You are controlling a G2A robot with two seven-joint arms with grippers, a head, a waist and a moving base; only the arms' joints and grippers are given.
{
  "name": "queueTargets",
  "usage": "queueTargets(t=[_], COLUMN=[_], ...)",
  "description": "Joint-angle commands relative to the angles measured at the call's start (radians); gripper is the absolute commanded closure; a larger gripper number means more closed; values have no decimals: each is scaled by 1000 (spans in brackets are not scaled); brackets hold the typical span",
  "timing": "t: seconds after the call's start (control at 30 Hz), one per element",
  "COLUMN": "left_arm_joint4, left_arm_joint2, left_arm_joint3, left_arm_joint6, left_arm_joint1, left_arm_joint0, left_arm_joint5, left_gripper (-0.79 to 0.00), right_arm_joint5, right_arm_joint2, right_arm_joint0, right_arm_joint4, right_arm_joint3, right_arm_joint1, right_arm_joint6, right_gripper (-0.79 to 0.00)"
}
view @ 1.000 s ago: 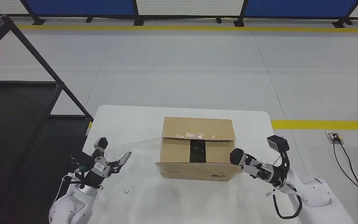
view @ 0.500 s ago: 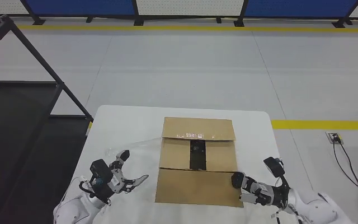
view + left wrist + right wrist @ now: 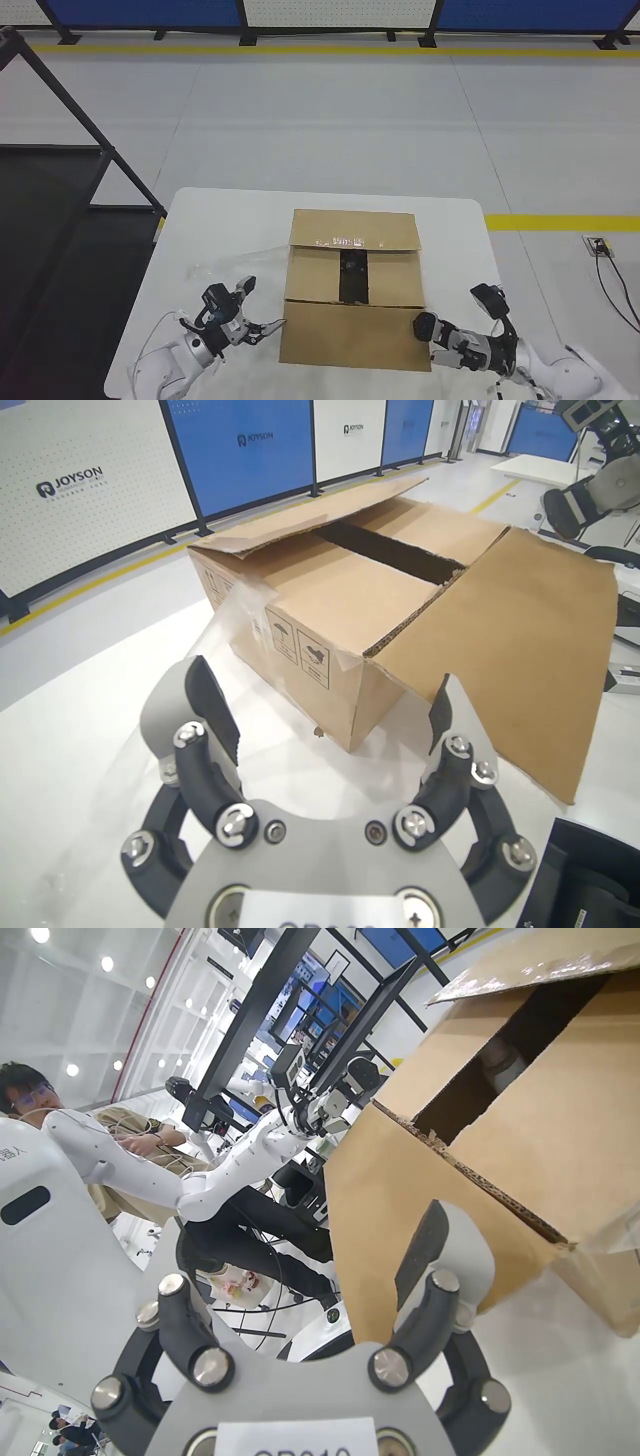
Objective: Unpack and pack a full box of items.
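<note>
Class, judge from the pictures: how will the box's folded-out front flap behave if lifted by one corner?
The front flap sticks out flat without sagging, so probably stiff, hinging at its crease. Thin and broad, it looks light, though one-corner lifting may twist it.

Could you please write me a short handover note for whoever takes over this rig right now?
Left hand: open, holding nothing, by the near left corner of the box.
Right hand: open, at the right corner of the near flap; whether it touches the flap cannot be told.
Things: the box stands mid-table; near flap folded out toward the robot, far flap raised.
Done: the near outer flap is open.
Left: the inner flaps lie shut with a gap between them; open them, take the items out, pack them back.
</note>
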Motion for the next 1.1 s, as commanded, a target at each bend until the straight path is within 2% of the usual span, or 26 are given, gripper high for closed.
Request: queueTargets(t=[0.0,0.33,0.7,0.87,1.07], left_arm_joint4=[8,-8,-8,-8,-8], left_arm_joint2=[6,20,20,20,20], left_arm_joint3=[10,43,43,43,43], left_arm_joint6=[3,-4,-4,-4,-4], left_arm_joint1=[1,1,1,1,1], left_arm_joint0=[-6,-22,-22,-22,-22], left_arm_joint5=[11,72,72,72,72], left_gripper=[-785,-785,-785,-785,-785], right_arm_joint5=[0,24,31,166,373], right_arm_joint2=[-5,-77,-78,-86,-116], right_arm_joint0=[8,116,114,140,220], right_arm_joint4=[16,251,253,249,384], right_arm_joint3=[-4,57,54,27,85], right_arm_joint1=[1,-15,-15,-29,-59], right_arm_joint6=[0,24,19,-37,-58], right_gripper=[-785,-785,-785,-785,-785])
